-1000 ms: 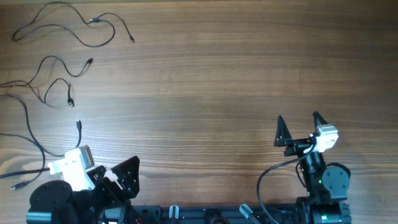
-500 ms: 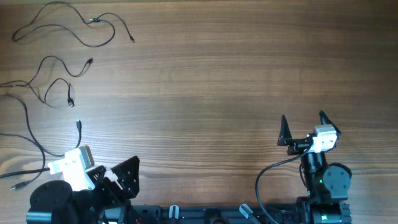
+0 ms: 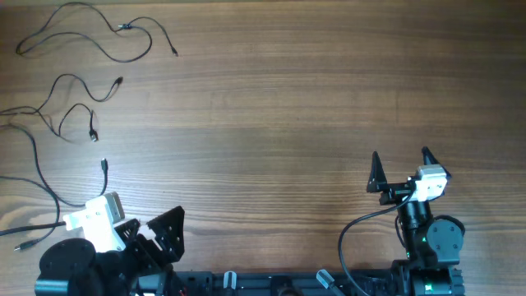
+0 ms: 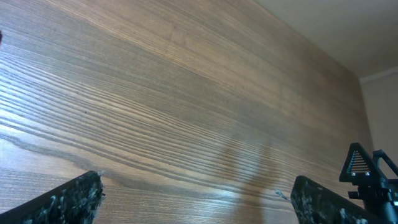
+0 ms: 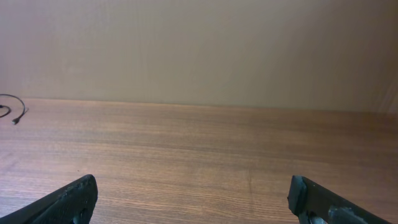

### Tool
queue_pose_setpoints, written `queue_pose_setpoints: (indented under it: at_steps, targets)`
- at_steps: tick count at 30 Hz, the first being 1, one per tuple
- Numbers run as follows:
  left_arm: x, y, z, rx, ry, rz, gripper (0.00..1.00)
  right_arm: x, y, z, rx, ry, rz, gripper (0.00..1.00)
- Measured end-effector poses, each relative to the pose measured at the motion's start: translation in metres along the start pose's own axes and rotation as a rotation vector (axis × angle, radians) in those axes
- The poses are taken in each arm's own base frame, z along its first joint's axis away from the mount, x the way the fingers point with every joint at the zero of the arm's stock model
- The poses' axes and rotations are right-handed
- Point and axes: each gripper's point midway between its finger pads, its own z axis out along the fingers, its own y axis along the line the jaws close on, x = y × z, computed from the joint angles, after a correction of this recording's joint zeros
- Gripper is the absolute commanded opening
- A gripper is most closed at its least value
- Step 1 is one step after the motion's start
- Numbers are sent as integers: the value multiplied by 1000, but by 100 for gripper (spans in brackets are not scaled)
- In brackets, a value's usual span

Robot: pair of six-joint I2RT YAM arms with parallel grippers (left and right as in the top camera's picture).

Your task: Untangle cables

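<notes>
Several thin black cables lie spread out at the table's far left in the overhead view. One long squiggle (image 3: 123, 28) runs along the top edge. Below it a looped one ends in a small plug (image 3: 92, 132). A third (image 3: 39, 164) curves down toward my left arm, and a loose plug end (image 3: 104, 165) lies beside it. My left gripper (image 3: 161, 233) sits open at the near left edge, apart from the wires. My right gripper (image 3: 399, 156) stands open at the near right, far from them. In the right wrist view one cable end (image 5: 17, 116) shows at the far left.
Bare wooden tabletop (image 3: 271, 107) fills the middle and right. In the left wrist view my open left gripper (image 4: 194, 202) faces across the wood toward the right gripper's fingers (image 4: 365, 169). The right wrist view shows my open right gripper (image 5: 194, 199) and a beige wall (image 5: 199, 43) behind the table.
The right gripper shifted slightly right and nearer a second ago, then stayed still. The left arm and the cables have not moved.
</notes>
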Motion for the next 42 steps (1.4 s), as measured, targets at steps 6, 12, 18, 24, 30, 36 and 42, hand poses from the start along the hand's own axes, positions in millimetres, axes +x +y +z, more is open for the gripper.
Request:
queue_pose_setpoints:
  at_steps: [6, 12, 18, 24, 30, 36, 42]
  targets:
    - [0, 0, 0, 0, 0, 0, 100, 0, 0, 0, 0, 0, 0, 100]
    - [0, 0, 0, 0, 0, 0, 100, 0, 0, 0, 0, 0, 0, 100]
    - [0, 0, 0, 0, 0, -3, 100, 0, 0, 0, 0, 0, 0, 100]
    - [-30, -10, 12, 65, -161, 50, 100, 0, 0, 0, 0, 0, 0, 100]
    - [-45, -18, 67, 205, -352, 268, 100, 0, 0, 0, 0, 0, 0, 100]
    - [-34, -1, 104, 246, -468, 319, 100, 0, 0, 0, 0, 0, 0, 100]
    - [-38, 5, 112, 276, -593, 342, 100, 0, 0, 0, 0, 0, 0, 100]
